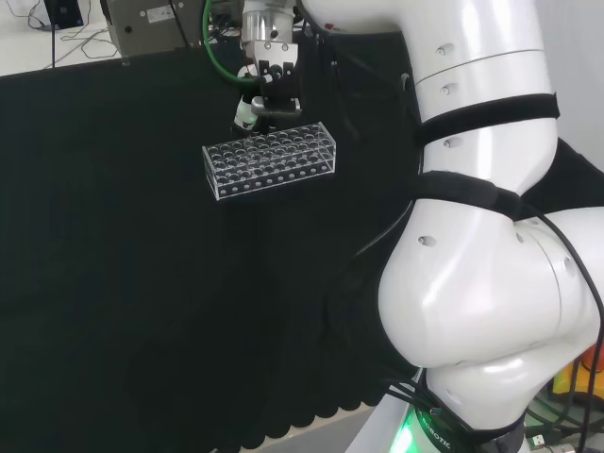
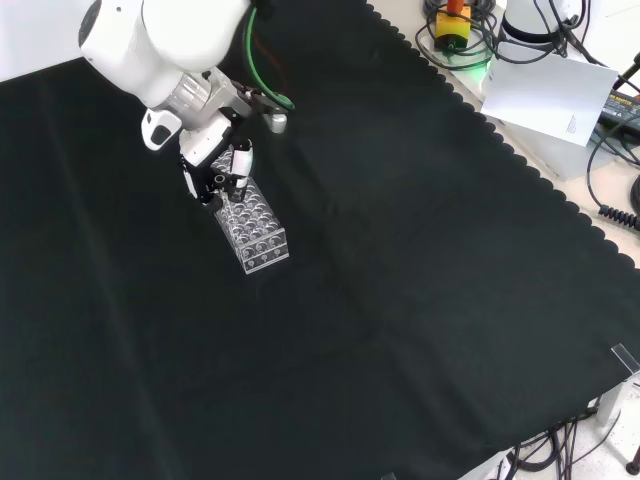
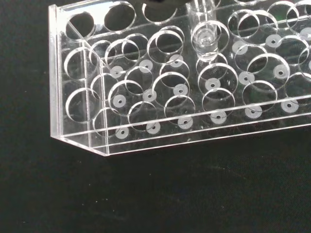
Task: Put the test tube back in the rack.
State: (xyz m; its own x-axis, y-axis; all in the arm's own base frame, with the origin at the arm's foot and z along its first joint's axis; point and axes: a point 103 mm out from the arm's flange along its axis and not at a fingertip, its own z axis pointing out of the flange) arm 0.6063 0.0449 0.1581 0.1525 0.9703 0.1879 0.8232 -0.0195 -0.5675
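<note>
We see the worktop (image 1: 113, 283) under black cloth with the clear rack (image 1: 271, 162) on it. Hand (image 1: 269, 90) hangs just over the rack's far edge in the head view, fingers (image 2: 238, 165) grasping the test tube (image 3: 204, 34), its bottom entering a rack hole.

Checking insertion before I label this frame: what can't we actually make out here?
- Hand's grip on the test tube: head and front views, too small, fingers dark against the cloth.
- Tube's upper part: wrist view, cut off by the picture edge.
- Whether the tube's tip has entered a hole in the rack: wrist view, clear plastic layers overlap.
- Rack's far end: front view, hidden by the hand.
</note>
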